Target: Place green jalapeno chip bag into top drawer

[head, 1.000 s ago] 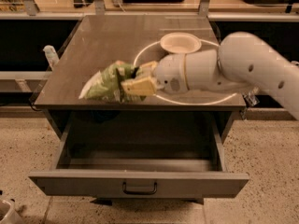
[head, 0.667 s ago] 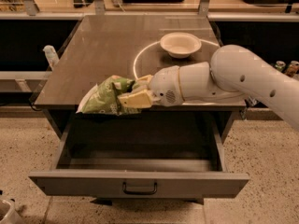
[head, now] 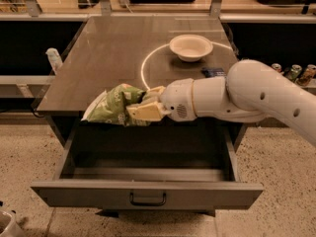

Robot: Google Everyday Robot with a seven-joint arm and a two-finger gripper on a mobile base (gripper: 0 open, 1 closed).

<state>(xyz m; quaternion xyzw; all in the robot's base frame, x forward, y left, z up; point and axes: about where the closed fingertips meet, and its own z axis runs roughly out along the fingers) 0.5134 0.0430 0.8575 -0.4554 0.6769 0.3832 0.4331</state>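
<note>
A: Where's the bag?

B: The bag (head: 111,106) is in the pincer (head: 138,104), at the front edge of the tabletop (head: 108,53), left of centre. Its lower part hangs past the edge, over the open drawer (head: 148,194).

A: So the pincer has it?

B: Yes. The cream fingers (head: 144,113) are closed on the bag's right end, one above and one below, with crumpled foil between them. I can't tell whether the bag touches the tabletop.

A: And the arm?

B: The arm (head: 252,95) reaches in from the right, level along the front edge.

A: The drawer?

B: Pulled well out, its dark inside showing. The handle (head: 147,199) sits at the centre of the front panel.

A: Anything else up there?

B: A bowl (head: 191,47) towards the back, on a white ring (head: 143,65) marked on the surface, and a dark packet (head: 213,72) just beside the arm. Both lie well apart from the bag.
</note>
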